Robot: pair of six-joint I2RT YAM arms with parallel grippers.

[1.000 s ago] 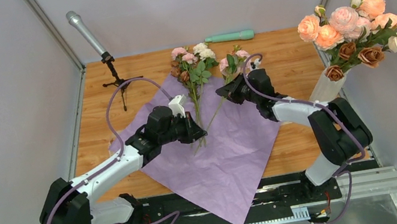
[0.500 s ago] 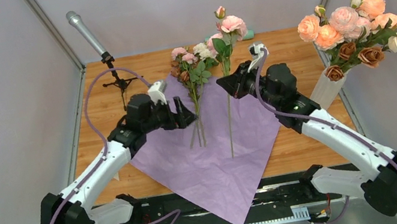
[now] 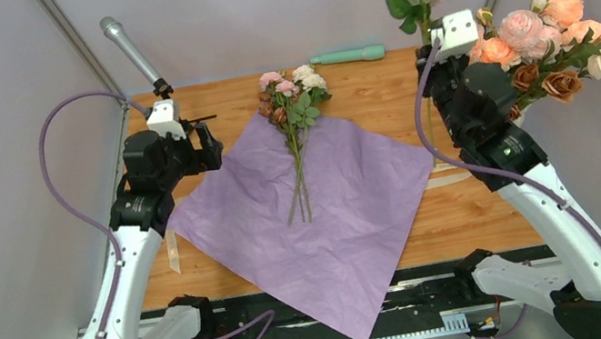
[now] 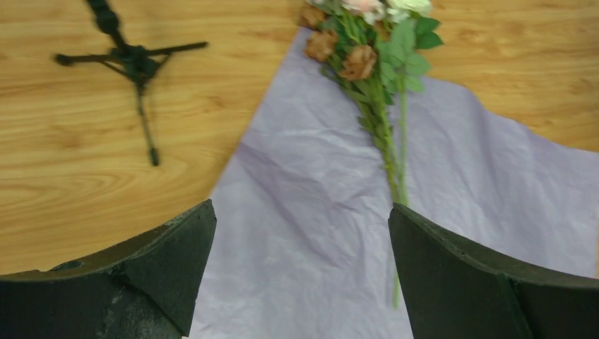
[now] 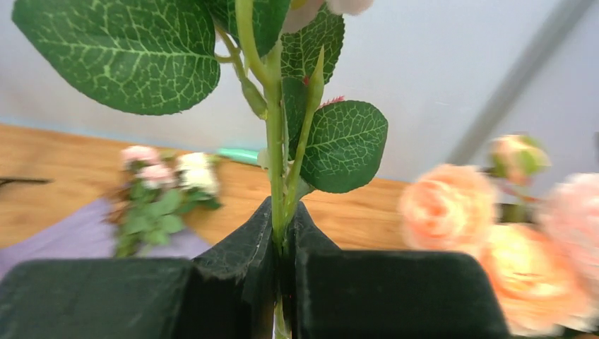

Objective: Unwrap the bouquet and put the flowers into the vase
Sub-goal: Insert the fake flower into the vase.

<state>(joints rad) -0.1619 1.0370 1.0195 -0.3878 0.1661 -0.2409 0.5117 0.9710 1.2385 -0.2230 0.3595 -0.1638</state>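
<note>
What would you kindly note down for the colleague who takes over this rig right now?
Left gripper: open, empty, above the left edge of the paper.
Right gripper: shut on a pink rose stem, raised beside the peach roses; the vase is hidden behind that arm.
Done: paper spread flat, ribbon off, beside the paper.
Left: that stem into the vase, then the flowers lying on the paper.
</note>
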